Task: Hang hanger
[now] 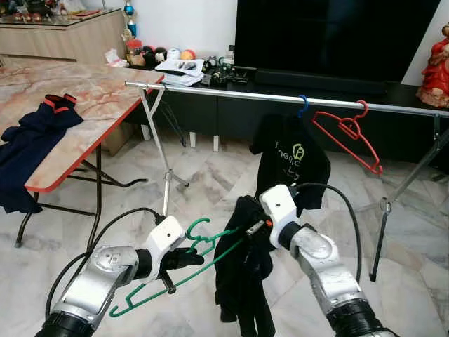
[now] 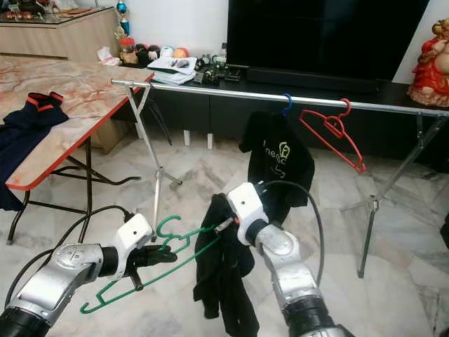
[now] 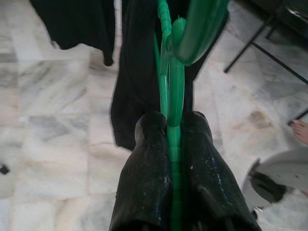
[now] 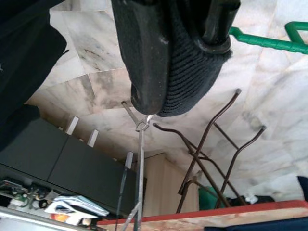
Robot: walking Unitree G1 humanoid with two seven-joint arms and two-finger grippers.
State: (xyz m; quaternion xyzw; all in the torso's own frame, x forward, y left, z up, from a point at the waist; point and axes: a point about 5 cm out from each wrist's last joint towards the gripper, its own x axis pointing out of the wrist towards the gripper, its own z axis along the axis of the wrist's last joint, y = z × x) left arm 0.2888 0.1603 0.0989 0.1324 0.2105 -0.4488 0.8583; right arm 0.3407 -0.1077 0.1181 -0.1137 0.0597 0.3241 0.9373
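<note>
Two grippers work close to the lens: the left gripper (image 3: 168, 144) is clamped tight on one green hanger (image 1: 203, 258), while the right gripper (image 4: 187, 53) pinches a fold of one black garment (image 1: 242, 281) draped beside that hanger. Ahead of both grippers runs one rail (image 1: 280, 97), carrying two hung items: one black shirt (image 1: 291, 158) and one empty red hanger (image 1: 347, 133).
</note>
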